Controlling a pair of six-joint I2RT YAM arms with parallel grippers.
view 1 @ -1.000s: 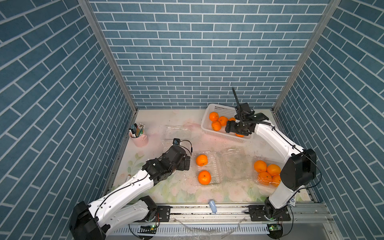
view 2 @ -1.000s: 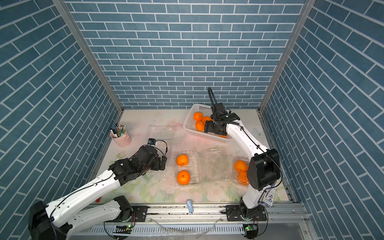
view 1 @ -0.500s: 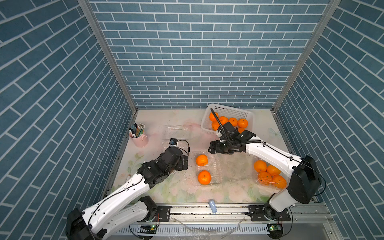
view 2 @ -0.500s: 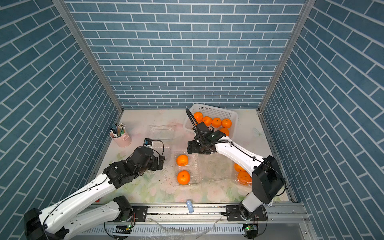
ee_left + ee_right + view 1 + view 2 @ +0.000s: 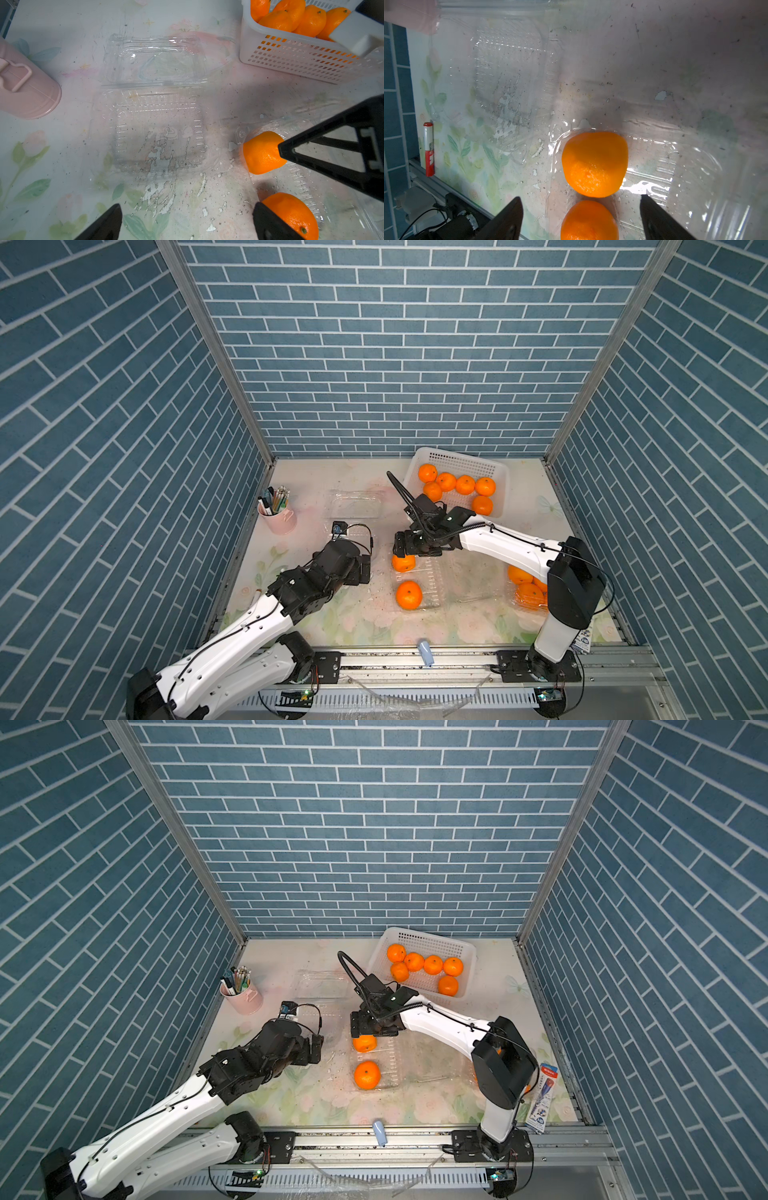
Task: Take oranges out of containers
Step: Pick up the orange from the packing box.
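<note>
Plastic box (image 5: 685, 176), thin and light, may skid or lift if the right gripper (image 5: 580, 197), jaws spread over the orange (image 5: 593, 164), catches its wall; the left gripper (image 5: 187, 207) hangs spread too, empty.

White-shelled left arm (image 5: 249, 639) and right arm (image 5: 507, 549), black joints (image 5: 575, 593), thin black cables (image 5: 401, 493).

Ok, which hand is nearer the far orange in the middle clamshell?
Right. The right hand hangs open just above that orange; the left hand sits clearly off to its side, by the empty clamshell.
</note>
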